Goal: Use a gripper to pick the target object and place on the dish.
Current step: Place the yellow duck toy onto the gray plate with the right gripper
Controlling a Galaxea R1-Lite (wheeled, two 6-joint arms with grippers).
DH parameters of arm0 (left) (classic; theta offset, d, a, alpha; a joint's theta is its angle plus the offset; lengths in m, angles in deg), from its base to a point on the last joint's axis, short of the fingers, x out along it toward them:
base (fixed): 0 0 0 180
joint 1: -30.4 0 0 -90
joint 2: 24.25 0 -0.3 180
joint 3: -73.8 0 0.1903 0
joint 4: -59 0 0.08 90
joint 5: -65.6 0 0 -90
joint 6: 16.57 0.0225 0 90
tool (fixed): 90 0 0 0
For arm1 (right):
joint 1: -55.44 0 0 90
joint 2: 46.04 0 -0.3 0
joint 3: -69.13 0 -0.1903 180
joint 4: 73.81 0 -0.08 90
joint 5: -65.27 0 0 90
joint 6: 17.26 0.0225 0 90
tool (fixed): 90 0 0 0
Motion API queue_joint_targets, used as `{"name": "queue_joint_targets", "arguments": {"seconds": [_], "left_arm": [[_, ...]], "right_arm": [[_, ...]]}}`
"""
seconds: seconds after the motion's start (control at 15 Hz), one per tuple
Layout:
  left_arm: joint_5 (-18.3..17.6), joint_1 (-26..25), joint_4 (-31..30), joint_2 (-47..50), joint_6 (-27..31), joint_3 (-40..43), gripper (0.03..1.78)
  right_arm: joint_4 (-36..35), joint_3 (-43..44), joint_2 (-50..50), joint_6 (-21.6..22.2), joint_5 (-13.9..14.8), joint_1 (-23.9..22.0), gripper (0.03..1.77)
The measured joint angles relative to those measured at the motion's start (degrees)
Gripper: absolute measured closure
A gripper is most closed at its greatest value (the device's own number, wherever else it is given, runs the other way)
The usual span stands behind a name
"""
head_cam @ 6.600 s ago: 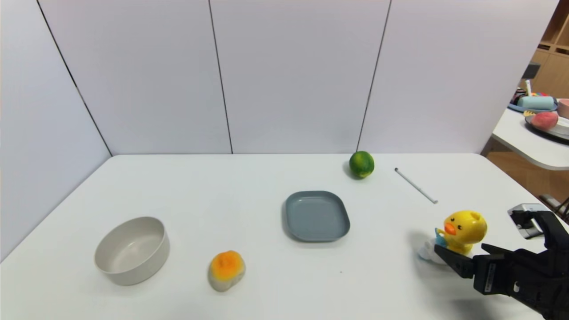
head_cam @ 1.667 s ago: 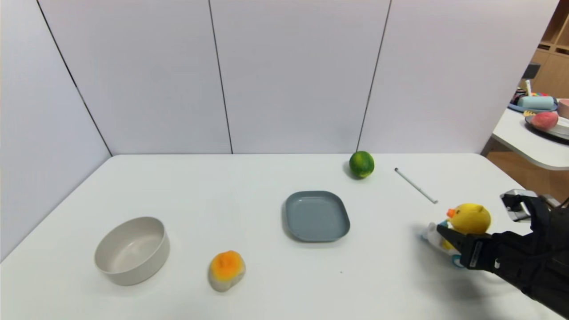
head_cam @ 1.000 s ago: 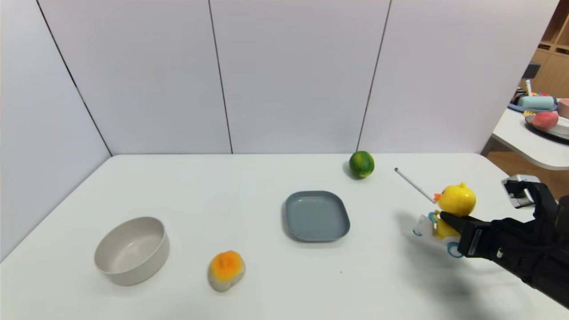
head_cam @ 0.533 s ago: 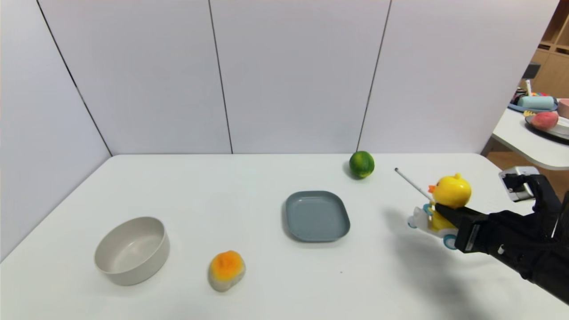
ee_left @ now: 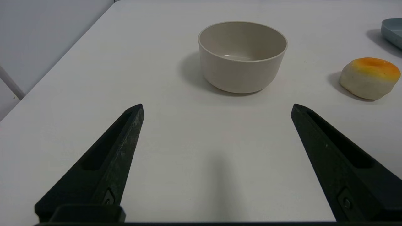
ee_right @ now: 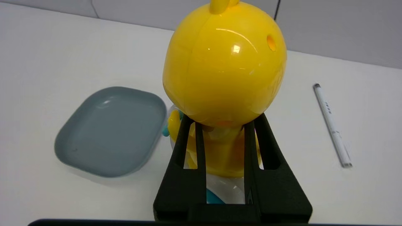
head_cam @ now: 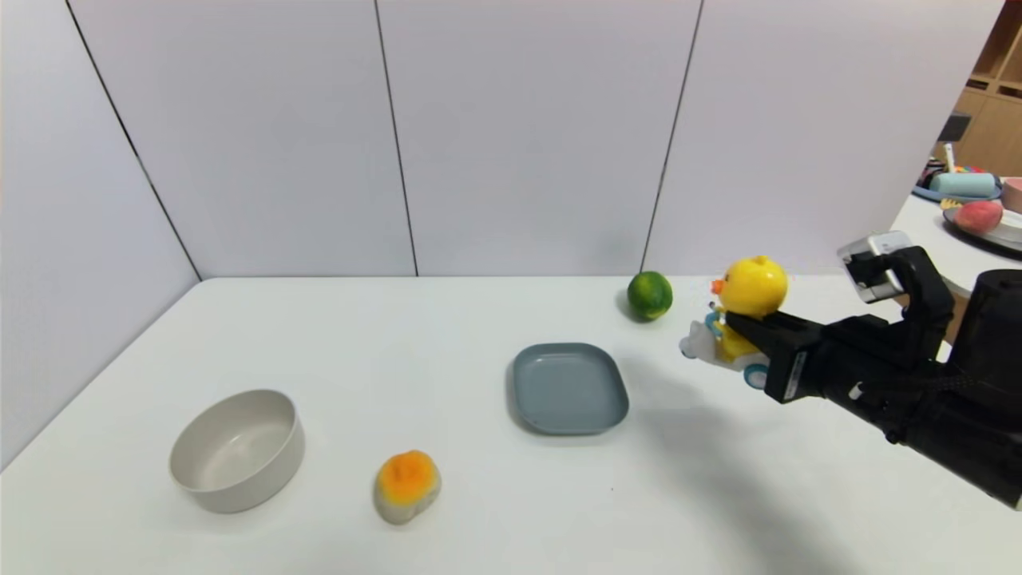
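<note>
My right gripper (head_cam: pixel 738 329) is shut on the yellow toy duck (head_cam: pixel 750 287), clamping its body just under the big round head. The duck (ee_right: pixel 224 62) hangs in the air, upright, with its white wheeled base below the fingers. It is to the right of the grey-blue dish (head_cam: pixel 568 387) and a little farther back. In the right wrist view the dish (ee_right: pixel 110 131) lies on the table beside the duck, apart from it. My left gripper (ee_left: pixel 216 125) stands open and empty low over the near left of the table, out of the head view.
A green ball (head_cam: pixel 649 295) sits behind the dish near the wall. A beige bowl (head_cam: pixel 238 447) and an orange-grey lump (head_cam: pixel 407 484) are at the front left. A white pen (ee_right: pixel 332 125) lies on the table at the right.
My right gripper has risen and moved left and back with the duck, from low near the table's right side to a spot beside the green ball. Nothing else has moved.
</note>
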Motion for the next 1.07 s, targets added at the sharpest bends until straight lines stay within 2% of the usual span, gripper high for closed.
{"name": "queue_joint_targets", "arguments": {"seconds": [0.6, 0.8, 1.07], "left_arm": [[0.02, 0.00, 0.00, 0.00, -0.02, 0.00, 0.12], [0.00, 0.00, 0.00, 0.02, 0.00, 0.00, 0.12], [0.00, 0.00, 0.00, 0.02, 0.02, 0.00, 0.12]], "right_arm": [[0.61, 12.54, -12.37, 1.95, 0.76, 13.15, 1.46], [0.13, 15.01, -15.98, 2.62, 0.85, 15.80, 1.46], [-0.04, 15.99, -19.08, 2.65, 0.87, 17.15, 1.46]]}}
